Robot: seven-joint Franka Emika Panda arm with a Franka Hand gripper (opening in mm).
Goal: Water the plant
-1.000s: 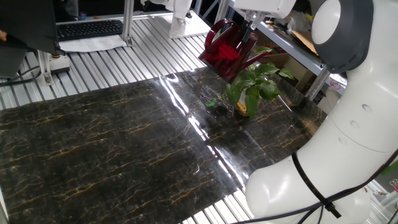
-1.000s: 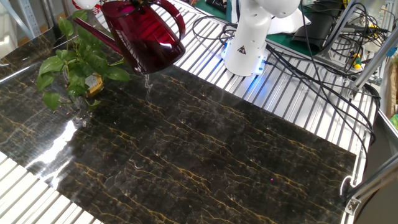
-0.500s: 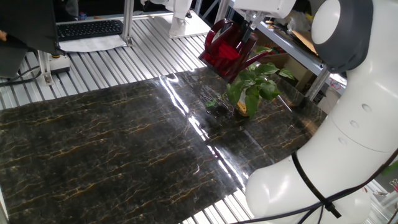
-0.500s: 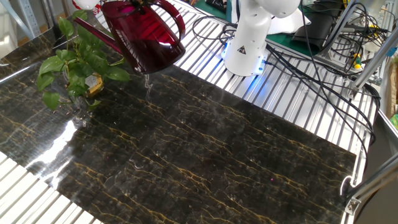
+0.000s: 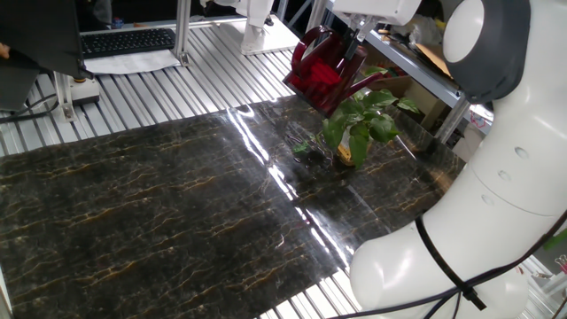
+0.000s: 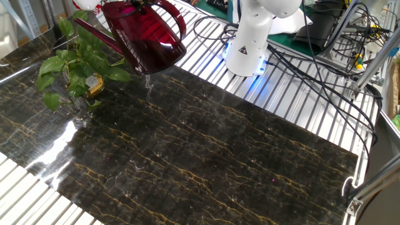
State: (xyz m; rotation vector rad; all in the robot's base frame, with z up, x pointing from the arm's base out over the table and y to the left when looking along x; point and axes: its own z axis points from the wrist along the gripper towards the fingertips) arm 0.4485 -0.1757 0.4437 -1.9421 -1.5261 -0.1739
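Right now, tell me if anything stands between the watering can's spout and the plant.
Nothing visible does. The red watering can hangs in the air, tilted, with its spout reaching in among the upper leaves of the plant. No other thing lies between them on the dark table.

Dark marble-patterned tabletop (image 5: 159, 204) fills the middle, gold veins running through it and glare streaking across. At eleven o'clock in one fixed view sits a black keyboard (image 5: 128, 40) on the ribbed metal bench (image 5: 142, 97) — white paper just under it. From the other side, at two o'clock, black cables (image 6: 312, 75) loop over the slats.
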